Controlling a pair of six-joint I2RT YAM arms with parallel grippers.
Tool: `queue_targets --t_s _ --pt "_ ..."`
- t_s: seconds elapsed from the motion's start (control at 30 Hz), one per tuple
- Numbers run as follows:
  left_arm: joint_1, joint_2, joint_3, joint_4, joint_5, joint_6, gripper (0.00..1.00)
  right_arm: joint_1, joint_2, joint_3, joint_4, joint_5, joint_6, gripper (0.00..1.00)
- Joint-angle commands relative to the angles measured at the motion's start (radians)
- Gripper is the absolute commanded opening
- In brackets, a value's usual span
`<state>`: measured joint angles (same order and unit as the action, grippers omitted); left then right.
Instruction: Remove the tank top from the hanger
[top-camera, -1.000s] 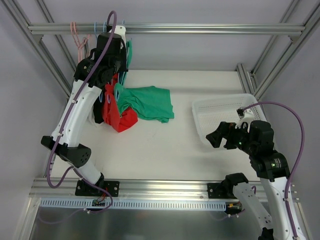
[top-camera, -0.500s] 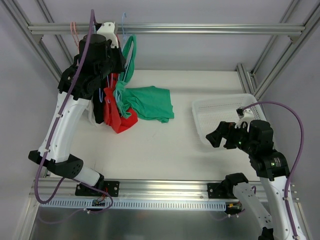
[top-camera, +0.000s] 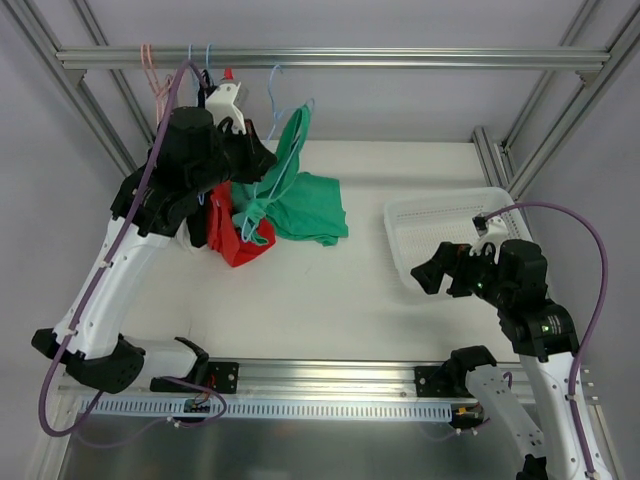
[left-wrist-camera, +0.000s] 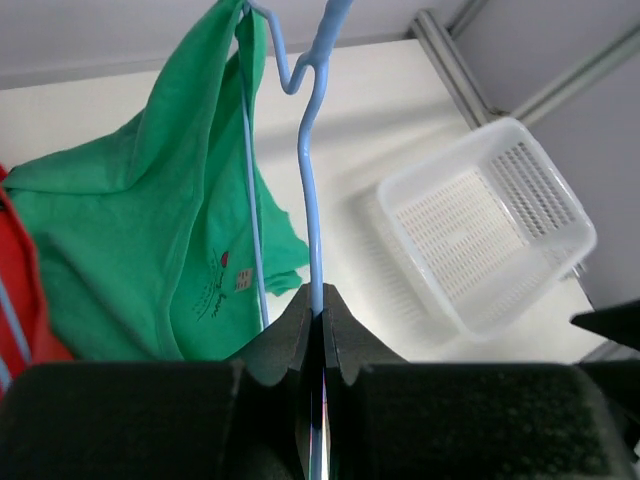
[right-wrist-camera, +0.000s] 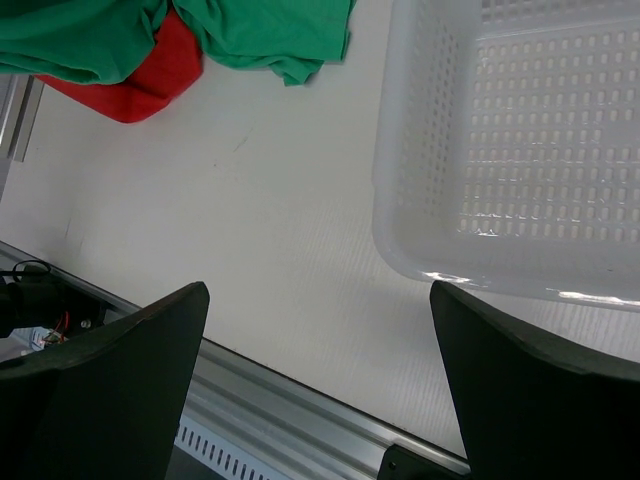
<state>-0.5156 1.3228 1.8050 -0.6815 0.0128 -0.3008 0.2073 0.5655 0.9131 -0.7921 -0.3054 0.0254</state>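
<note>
**Left arm clamps the hanger, tank top on it**

Down at the near edge, the right gripper (right-wrist-camera: 320, 335) hovers with its fingers spread wide and nothing between them, well above the table (top-camera: 330, 300) at the near left corner of the white basket (right-wrist-camera: 560, 150).

Further back on the left, the left gripper (left-wrist-camera: 315, 312) has its fingers pinched together on the thin wire of the light blue hanger (left-wrist-camera: 309, 200), which rises tilted from the grip. The green tank top (top-camera: 300, 205) is on that hanger: its upper part is looped over the hanger's right shoulder, and the body trails down onto the table. It touches a red garment (top-camera: 232, 238) on its left.

At the far end runs the metal rail (top-camera: 400, 57). Whether the hook touches it cannot be told.
</note>
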Motion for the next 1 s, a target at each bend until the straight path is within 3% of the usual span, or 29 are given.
queue_targets --t_s 0.0,0.17,0.33,0.4,0.63,0.83,0.97 --pt "-0.037 -0.118 -0.070 0.088 0.117 -0.057 0.00 0.000 -0.015 -0.008 0.083 -0.064 -0.002 0.99" --pt "-0.093 -0.256 -0.220 0.122 0.278 -0.060 0.00 0.001 -0.024 -0.016 0.189 -0.159 0.021 1.00" --pt "-0.141 -0.365 -0.347 0.166 0.536 -0.083 0.00 0.001 0.019 -0.013 0.413 -0.377 0.105 0.99" --pt "-0.162 -0.419 -0.386 0.180 0.549 -0.116 0.00 0.013 0.059 0.004 0.497 -0.415 0.134 0.98" --pt "-0.185 -0.589 -0.657 0.345 0.494 -0.308 0.00 0.187 0.172 0.078 0.551 -0.301 0.122 0.89" --pt "-0.187 -0.649 -0.734 0.405 0.489 -0.366 0.00 0.394 0.312 0.144 0.553 -0.039 0.025 0.76" --pt "-0.187 -0.674 -0.751 0.407 0.477 -0.370 0.00 0.471 0.401 0.176 0.583 0.077 0.010 0.73"
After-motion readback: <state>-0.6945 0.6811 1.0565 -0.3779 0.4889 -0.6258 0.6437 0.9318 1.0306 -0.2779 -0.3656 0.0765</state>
